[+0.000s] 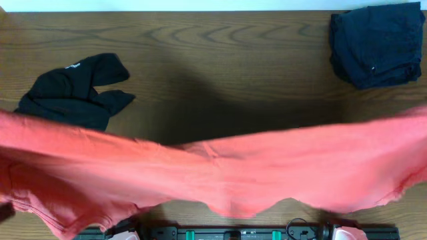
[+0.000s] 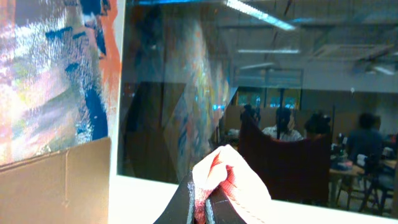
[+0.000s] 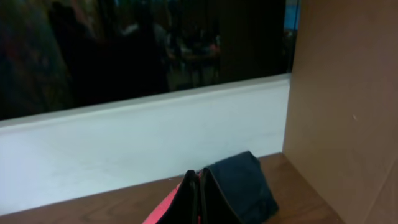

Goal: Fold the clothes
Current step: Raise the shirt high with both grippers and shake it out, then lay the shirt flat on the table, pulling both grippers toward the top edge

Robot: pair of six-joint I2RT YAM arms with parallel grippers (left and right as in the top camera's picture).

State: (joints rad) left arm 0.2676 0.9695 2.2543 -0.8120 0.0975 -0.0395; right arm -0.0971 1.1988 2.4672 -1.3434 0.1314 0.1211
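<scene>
Three garments were in view. One red shirt (image 1: 220, 177), thin soft knit, was stretched wide across the near side of the overhead view, lifted off the bench (image 1: 213, 60). Its lower hem sagged in scallops and one seam ran near the left end. Both ends ran out of frame.

Left jaws were clenched on a bunched wad of the red shirt (image 2: 227, 177); the cloth there looked pale pink with white stitching, above the dark fingers (image 2: 179, 210). Right jaws were pressed together with a thin sliver of red cloth (image 3: 163, 210) showing at the black fingers (image 3: 189, 196).

One black garment (image 1: 73, 92) lay crumpled at the left of the bench. It carried a small white mark near its top, too small to read. A navy garment (image 1: 377, 43) sat folded in a rough square at the far right corner, with a tiny white speck, unreadable; the right wrist view showed it too (image 3: 245, 183).

The bench was dark brown with clear wood grain. Plain cardboard panels (image 2: 56, 180) stood at the sides, with no print visible.
</scene>
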